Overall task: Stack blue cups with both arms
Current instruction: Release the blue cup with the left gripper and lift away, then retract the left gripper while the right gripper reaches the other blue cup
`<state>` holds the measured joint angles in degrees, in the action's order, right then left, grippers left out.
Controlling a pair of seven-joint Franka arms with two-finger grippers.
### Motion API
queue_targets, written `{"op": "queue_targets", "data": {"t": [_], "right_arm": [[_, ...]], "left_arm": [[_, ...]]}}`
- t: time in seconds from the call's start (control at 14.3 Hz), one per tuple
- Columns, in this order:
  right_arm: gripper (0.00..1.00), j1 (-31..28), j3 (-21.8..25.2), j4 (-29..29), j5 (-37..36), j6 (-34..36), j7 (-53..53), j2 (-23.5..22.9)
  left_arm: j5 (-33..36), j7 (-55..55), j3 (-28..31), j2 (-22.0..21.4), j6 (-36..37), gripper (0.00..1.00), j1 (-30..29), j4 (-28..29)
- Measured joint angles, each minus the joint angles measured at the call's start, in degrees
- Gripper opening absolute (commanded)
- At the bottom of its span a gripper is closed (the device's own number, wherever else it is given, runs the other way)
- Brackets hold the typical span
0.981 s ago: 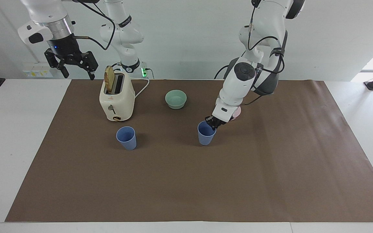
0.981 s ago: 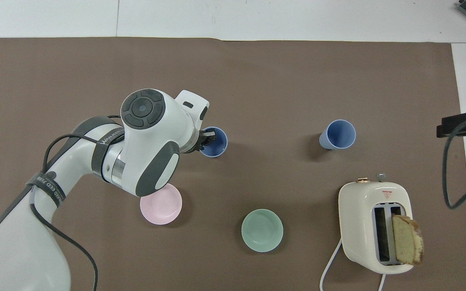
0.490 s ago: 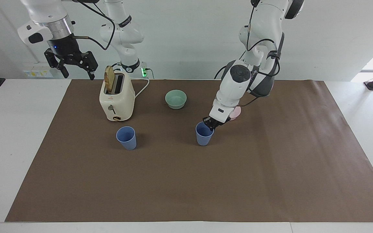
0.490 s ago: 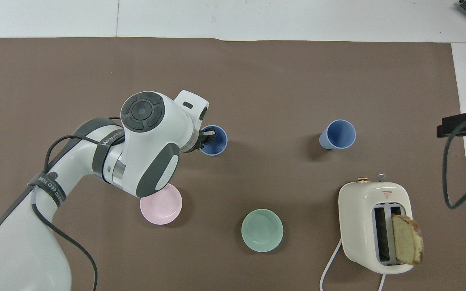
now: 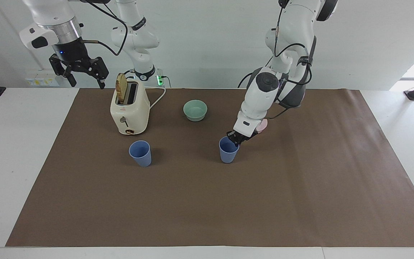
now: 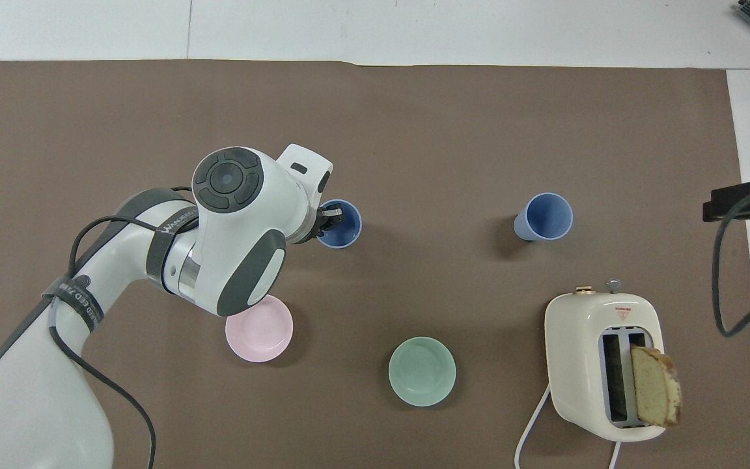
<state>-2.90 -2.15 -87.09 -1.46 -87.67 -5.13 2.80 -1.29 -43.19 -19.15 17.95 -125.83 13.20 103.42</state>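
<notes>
One blue cup (image 5: 228, 154) stands upright on the brown mat near the middle; it also shows in the overhead view (image 6: 346, 229). My left gripper (image 5: 236, 139) is shut on its rim on the side toward the left arm's end, with one finger inside the cup (image 6: 328, 218). The second blue cup (image 5: 140, 153) stands upright and free toward the right arm's end, just farther from the robots than the toaster; it also shows in the overhead view (image 6: 546, 217). My right gripper (image 5: 83, 78) waits, open and empty, raised over the table beside the toaster.
A cream toaster (image 5: 129, 108) with a slice of bread sticking up stands toward the right arm's end. A mint-green bowl (image 5: 195, 109) sits near the robots at the middle. A pink bowl (image 6: 261, 332) lies under the left arm's wrist.
My left gripper and the cup it holds have hardly moved. The right arm has not moved.
</notes>
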Motion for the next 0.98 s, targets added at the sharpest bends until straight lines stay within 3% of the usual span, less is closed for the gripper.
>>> {"op": "queue_targets", "data": {"t": [0.28, 0.35, 0.42, 0.77, 0.98], "right_arm": [[1.00, 0.0, 0.0, 0.0, 0.0, 0.0, 0.0, 0.0], [1.00, 0.0, 0.0, 0.0, 0.0, 0.0, 0.0, 0.0], [1.00, 0.0, 0.0, 0.0, 0.0, 0.0, 0.0, 0.0], [1.00, 0.0, 0.0, -2.4, 1.8, -1.0, 0.0, 0.6], [1.00, -0.3, 0.3, -6.9, 3.6, -7.8, 0.0, 0.8]], "left_arm": [[0.0, 0.0, 0.2, 0.0, -0.2, 0.58, -0.1, 0.2], [0.0, 0.0, 0.2, 0.0, -0.2, 0.85, -0.1, 0.2], [0.0, 0.0, 0.2, 0.0, -0.3, 1.00, -0.1, 0.2], [1.9, 0.0, 0.9, -0.2, 0.1, 1.00, -0.4, -1.6], [5.2, 2.2, 1.5, -1.6, 3.5, 1.00, -3.1, -3.2]]}}
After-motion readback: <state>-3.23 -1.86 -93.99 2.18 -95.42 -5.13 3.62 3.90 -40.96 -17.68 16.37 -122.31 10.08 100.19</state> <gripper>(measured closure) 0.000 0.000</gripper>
